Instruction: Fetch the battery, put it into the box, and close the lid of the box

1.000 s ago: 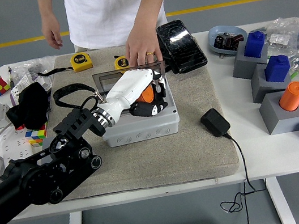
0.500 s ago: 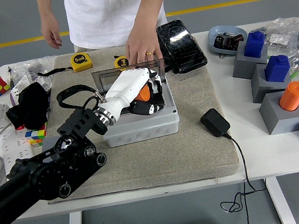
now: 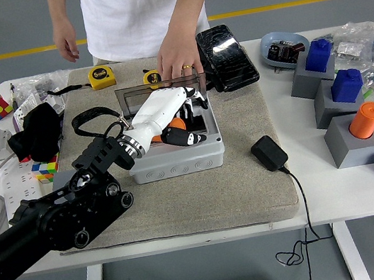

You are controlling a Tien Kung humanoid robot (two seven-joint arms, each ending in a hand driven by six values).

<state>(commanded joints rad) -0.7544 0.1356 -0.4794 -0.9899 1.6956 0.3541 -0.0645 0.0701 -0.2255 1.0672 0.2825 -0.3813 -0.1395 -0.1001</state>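
The grey plastic box (image 3: 176, 162) stands on the beige mat in the middle of the table. Its clear lid (image 3: 154, 92) is tipped up at the back, and a person's hand (image 3: 175, 59) holds the lid's top edge. My left hand (image 3: 194, 121), white with black fingertips, reaches down into the open box from the left. Its fingers have opened over the orange battery (image 3: 176, 123), which lies low inside the box and is mostly hidden under the palm. My right arm is out of view.
A black pouch (image 3: 225, 47) lies behind the box on the right and a black charger (image 3: 269, 153) with its cable in front. Two yellow tape measures (image 3: 101, 75) sit at the mat's back. Black cloth (image 3: 41, 128) and puzzle cubes are left; grey and blue blocks (image 3: 337, 90) right.
My left hand has sunk a little deeper into the box and the battery sits lower in it. The person's hand stays on the lid.
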